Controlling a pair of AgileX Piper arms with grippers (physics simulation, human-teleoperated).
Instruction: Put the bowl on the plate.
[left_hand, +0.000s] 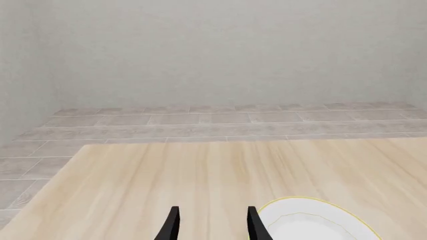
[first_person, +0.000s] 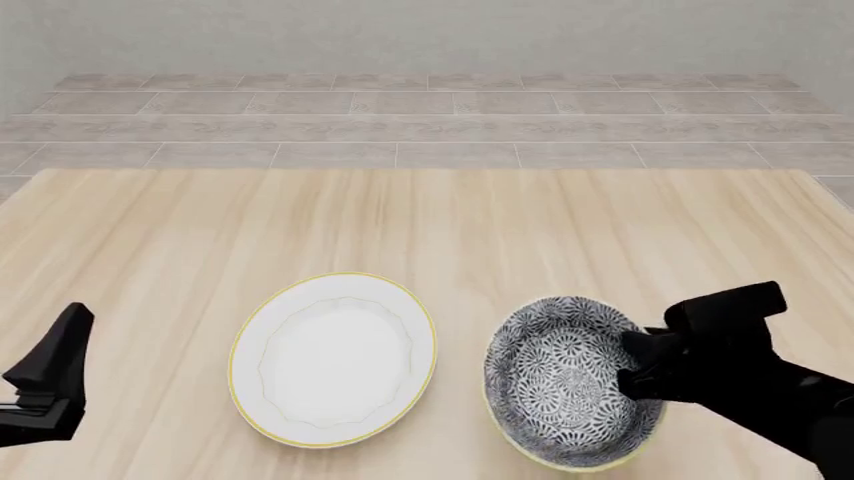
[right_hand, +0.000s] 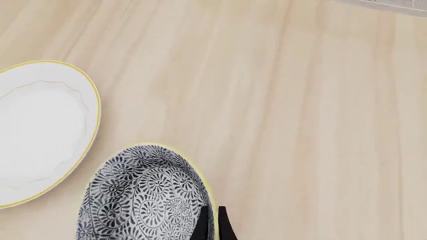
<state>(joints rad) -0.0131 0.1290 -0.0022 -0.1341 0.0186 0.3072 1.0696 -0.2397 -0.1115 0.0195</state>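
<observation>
Two hands | right hand pinching bowl rim | left hand spread | no writing

- I work at a table of pale wood, its grain running away from me; its surface is smooth and evenly lit
- Beyond its far edge I see a floor of grey-beige tiles laid in long rows
- Behind that stands a plain, pale grey-green wall; the light is soft, with no hard shadows

Simulated room, wooden table, tiled floor
</observation>
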